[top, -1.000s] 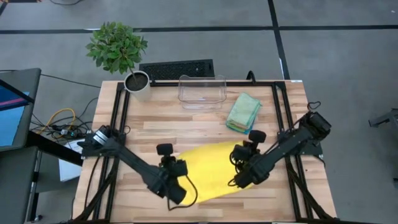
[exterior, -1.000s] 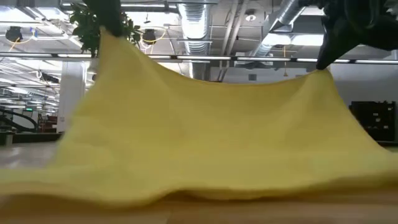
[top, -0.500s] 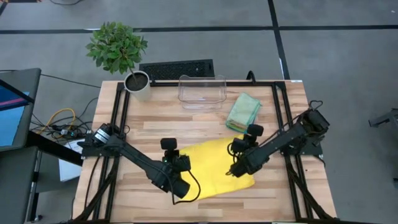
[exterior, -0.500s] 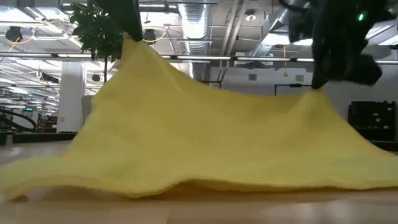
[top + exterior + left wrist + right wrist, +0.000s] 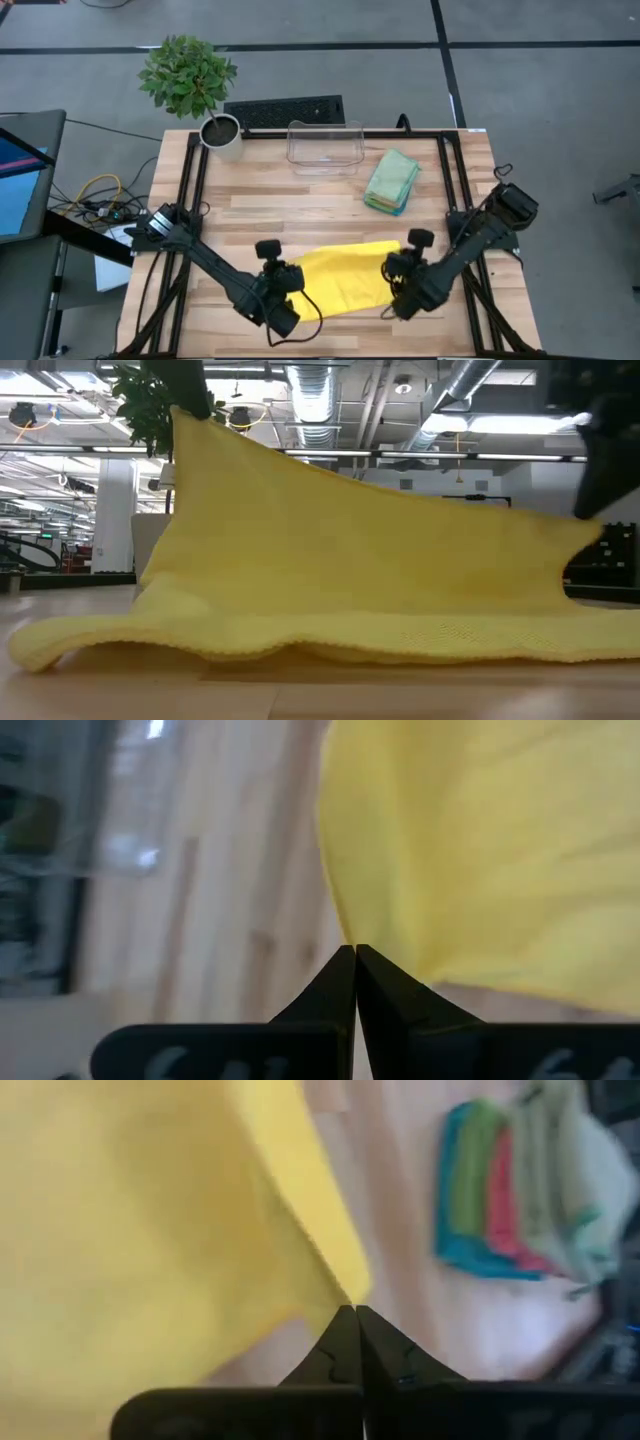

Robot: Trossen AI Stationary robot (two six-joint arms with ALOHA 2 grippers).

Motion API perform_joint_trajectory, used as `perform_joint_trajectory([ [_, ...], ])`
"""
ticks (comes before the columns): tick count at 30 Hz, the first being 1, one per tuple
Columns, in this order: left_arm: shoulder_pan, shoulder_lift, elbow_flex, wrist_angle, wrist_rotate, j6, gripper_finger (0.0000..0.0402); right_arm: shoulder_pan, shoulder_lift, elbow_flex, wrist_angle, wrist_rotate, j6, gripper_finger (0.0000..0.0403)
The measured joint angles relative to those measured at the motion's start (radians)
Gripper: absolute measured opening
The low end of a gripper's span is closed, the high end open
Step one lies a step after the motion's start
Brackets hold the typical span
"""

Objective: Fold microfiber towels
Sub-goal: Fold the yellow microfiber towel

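While both claws stayed clamped on its far corners, the yellow towel (image 5: 342,279) stretched crosswise between left gripper (image 5: 281,313) and right gripper (image 5: 403,303). Its free half lay on the near side of them, away from the folded stack (image 5: 391,181).

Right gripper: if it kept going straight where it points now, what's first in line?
Probably the table top: the right gripper, shut on the yellow towel, slants down toward it. Depth unclear.

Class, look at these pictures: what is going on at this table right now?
Two robot arms are folding a yellow towel on the wooden table. The left hand and the right hand each pinch a corner, lifting that edge while the rest lies on the table. A stack of folded towels sits farther back, beside a clear plastic bin.
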State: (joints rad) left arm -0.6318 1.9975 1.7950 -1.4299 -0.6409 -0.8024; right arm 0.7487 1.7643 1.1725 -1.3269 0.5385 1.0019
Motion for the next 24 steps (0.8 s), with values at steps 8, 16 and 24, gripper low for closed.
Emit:
perform_joint_trajectory([
  [8, -0.047, 0.0, 0.0, 0.18, 0.009, 0.017, 0.0, 0.119, 0.003, 0.0, 0.052, -0.06, 0.125, 0.001],
  [16, -0.082, 0.0, 0.0, 0.196, 0.017, -0.043, 0.0, 0.199, 0.003, 0.0, 0.154, -0.09, 0.207, 0.0009],
  [24, -0.087, 0.001, -0.065, 0.341, 0.073, -0.028, 0.0, 0.216, 0.003, 0.0, 0.252, -0.09, 0.212, 0.0011],
])
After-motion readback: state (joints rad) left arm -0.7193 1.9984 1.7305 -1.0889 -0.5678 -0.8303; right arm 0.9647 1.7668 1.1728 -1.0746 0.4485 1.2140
